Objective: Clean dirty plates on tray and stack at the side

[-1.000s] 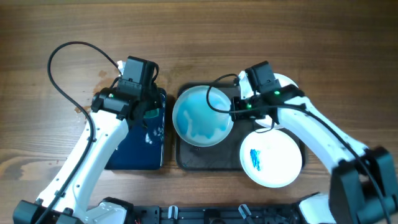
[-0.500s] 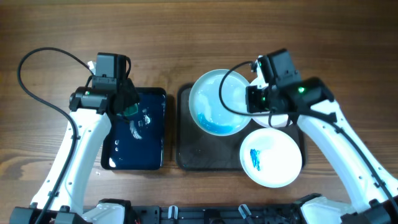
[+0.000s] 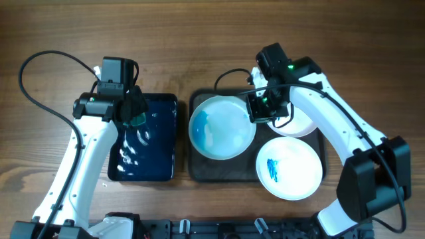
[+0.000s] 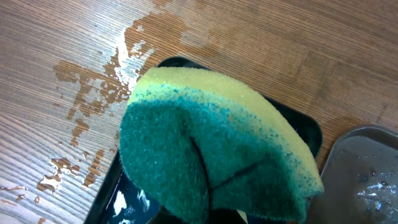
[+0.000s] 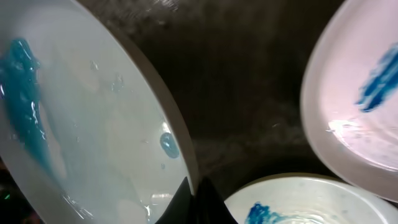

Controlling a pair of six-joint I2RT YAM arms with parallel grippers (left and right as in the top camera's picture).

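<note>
My right gripper (image 3: 255, 110) is shut on the rim of a wet white plate (image 3: 221, 126) smeared with pale blue, held tilted over the left part of the dark tray (image 3: 199, 169). The right wrist view shows its fingers (image 5: 194, 198) pinching that plate's rim (image 5: 93, 124). A second plate (image 3: 289, 168) with a blue scribble lies at the tray's front right. A third plate (image 3: 299, 121) lies behind it, partly hidden by my arm. My left gripper (image 3: 134, 118) is shut on a green and yellow sponge (image 4: 211, 149) above the dark blue basin (image 3: 147, 162).
The dark blue basin holds water with ripples. Water is spilled on the wooden table (image 4: 93, 93) beside the basin's far left corner. Black cables loop over the table behind both arms.
My right gripper has swung the smeared plate back to the left over the tray. My left gripper with the sponge has stayed over the basin.
</note>
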